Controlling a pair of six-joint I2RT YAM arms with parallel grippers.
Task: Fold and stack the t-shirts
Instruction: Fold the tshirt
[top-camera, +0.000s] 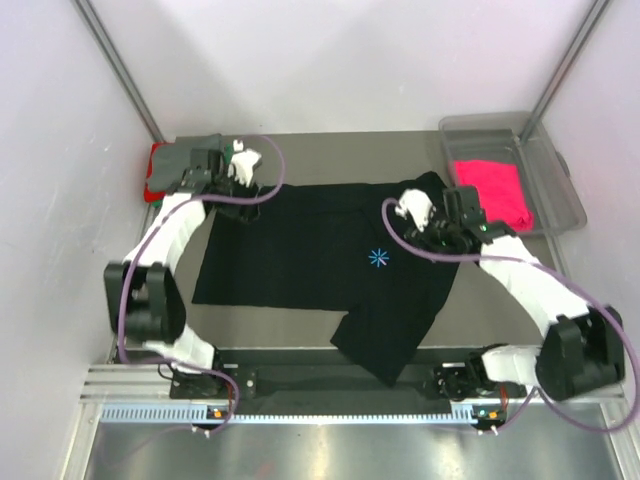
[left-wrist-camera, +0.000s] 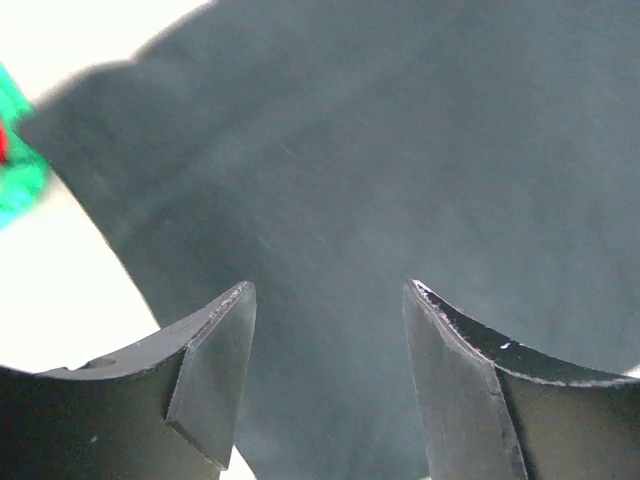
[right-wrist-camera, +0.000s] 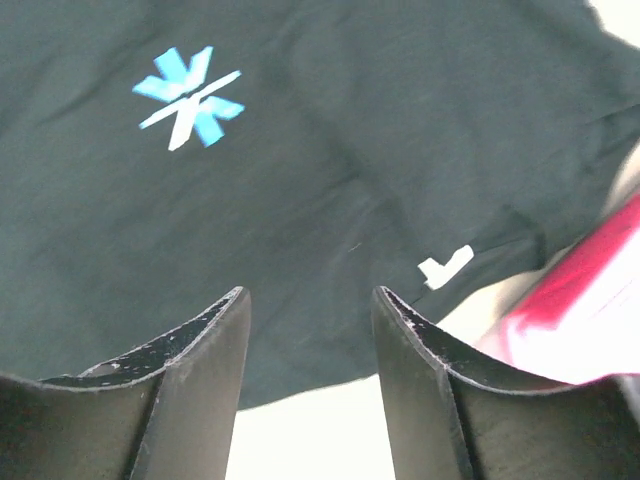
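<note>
Top view: the black t-shirt (top-camera: 300, 255) lies spread flat across the middle of the table (top-camera: 330, 150), light-blue asterisk print (top-camera: 378, 258) up, one corner hanging toward the lower edge; a grey t-shirt (top-camera: 195, 152) on a red t-shirt (top-camera: 155, 180) sits at upper left; a pink t-shirt (top-camera: 490, 190) lies in the clear bin (top-camera: 545, 150) at upper right; the left claw (top-camera: 243, 178) is over the shirt's upper-left corner, the right claw (top-camera: 418, 212) over its upper-right part.

Left wrist view: black cloth fills most of the frame, a bit of green cloth (left-wrist-camera: 20, 175) at the left edge; the left claw (left-wrist-camera: 325, 380) stands well parted, nothing pinched between its fingers (left-wrist-camera: 215, 370).

Right wrist view: the asterisk is at upper left, a white neck label (right-wrist-camera: 445, 268) lower right, pink beyond it; the right claw (right-wrist-camera: 310, 380) is parted and holds nothing.
</note>
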